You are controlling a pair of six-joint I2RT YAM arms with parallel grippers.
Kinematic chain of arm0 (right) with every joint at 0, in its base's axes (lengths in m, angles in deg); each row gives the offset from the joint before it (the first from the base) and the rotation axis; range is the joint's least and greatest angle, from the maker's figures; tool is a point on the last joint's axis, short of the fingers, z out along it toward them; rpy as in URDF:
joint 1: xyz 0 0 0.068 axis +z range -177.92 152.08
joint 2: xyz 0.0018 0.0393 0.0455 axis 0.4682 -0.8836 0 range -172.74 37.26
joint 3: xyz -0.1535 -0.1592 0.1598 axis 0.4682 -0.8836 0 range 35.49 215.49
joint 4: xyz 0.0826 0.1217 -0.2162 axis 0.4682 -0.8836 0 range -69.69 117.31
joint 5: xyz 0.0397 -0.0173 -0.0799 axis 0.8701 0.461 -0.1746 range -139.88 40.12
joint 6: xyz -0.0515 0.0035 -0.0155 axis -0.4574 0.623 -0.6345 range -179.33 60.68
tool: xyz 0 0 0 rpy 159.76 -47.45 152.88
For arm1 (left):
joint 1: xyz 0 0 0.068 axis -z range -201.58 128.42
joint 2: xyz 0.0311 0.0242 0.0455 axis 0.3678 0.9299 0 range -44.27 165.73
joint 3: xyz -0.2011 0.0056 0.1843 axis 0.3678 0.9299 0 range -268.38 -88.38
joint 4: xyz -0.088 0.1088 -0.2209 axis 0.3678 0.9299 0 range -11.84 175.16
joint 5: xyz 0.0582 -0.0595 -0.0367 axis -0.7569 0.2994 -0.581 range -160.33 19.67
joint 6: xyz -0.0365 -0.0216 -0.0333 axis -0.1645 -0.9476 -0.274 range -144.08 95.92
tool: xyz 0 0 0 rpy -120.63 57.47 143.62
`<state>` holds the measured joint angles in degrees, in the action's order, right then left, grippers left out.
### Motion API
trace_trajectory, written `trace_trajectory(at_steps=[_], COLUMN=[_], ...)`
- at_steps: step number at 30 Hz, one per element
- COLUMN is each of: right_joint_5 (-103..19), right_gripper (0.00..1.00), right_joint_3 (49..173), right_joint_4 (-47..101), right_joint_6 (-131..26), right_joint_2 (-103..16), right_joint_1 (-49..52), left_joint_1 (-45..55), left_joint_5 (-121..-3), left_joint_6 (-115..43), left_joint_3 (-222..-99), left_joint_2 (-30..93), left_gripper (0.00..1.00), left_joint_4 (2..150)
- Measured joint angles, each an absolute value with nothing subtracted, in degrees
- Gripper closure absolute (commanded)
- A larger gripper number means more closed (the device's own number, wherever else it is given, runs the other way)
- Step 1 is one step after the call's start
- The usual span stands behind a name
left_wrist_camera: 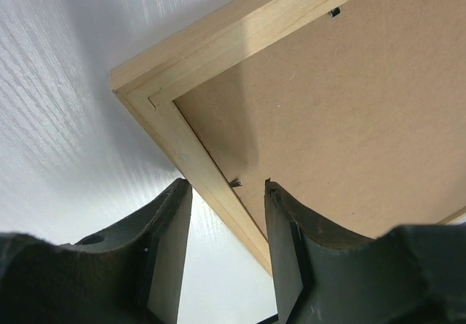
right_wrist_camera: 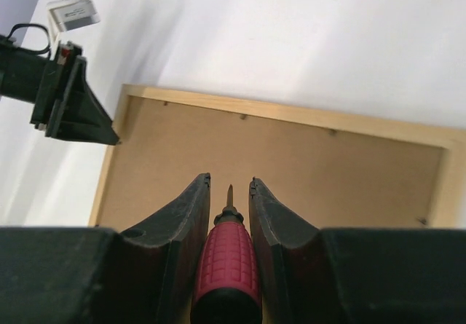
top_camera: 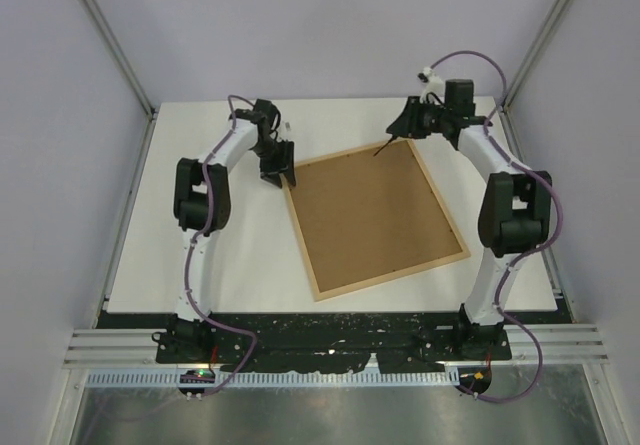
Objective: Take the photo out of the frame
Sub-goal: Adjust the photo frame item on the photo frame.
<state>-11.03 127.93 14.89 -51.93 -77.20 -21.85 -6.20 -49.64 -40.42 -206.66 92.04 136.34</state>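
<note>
White table, and the frame lies face-down mid-surface, brown backing panel seated inside it, the photo hidden underneath. Right gripper clamps a red screwdriver: best to lever each retaining tab gently. Left gripper hovers empty, jaws apart, at the frame's left corner.

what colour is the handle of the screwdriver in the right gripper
The screwdriver handle is ribbed crimson red; clearest in the right wrist view.
</note>
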Motion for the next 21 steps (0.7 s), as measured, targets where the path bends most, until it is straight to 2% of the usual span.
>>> trace_trajectory(at_steps=[9,15,21], right_joint_5=[-15.0,-24.0,-26.8], right_gripper=[0.92,0.92,0.92], right_joint_3=[111.1,106.7,104.0], right_joint_4=[20.1,22.0,20.6], right_joint_6=[-57.4,-62.1,-64.9], right_joint_2=[-63.6,-62.7,-62.3], right_joint_1=[-35.7,-37.5,-38.6], left_joint_1=[-3.1,-2.2,-2.2], left_joint_5=[-53.8,-55.7,-57.5], left_joint_6=[-42.0,-42.2,-42.2], left_joint_3=[-205.4,-206.5,-208.6], left_joint_2=[92.0,92.3,93.6], left_gripper=[0.51,0.53,0.60], left_joint_4=[137.0,138.0,138.9])
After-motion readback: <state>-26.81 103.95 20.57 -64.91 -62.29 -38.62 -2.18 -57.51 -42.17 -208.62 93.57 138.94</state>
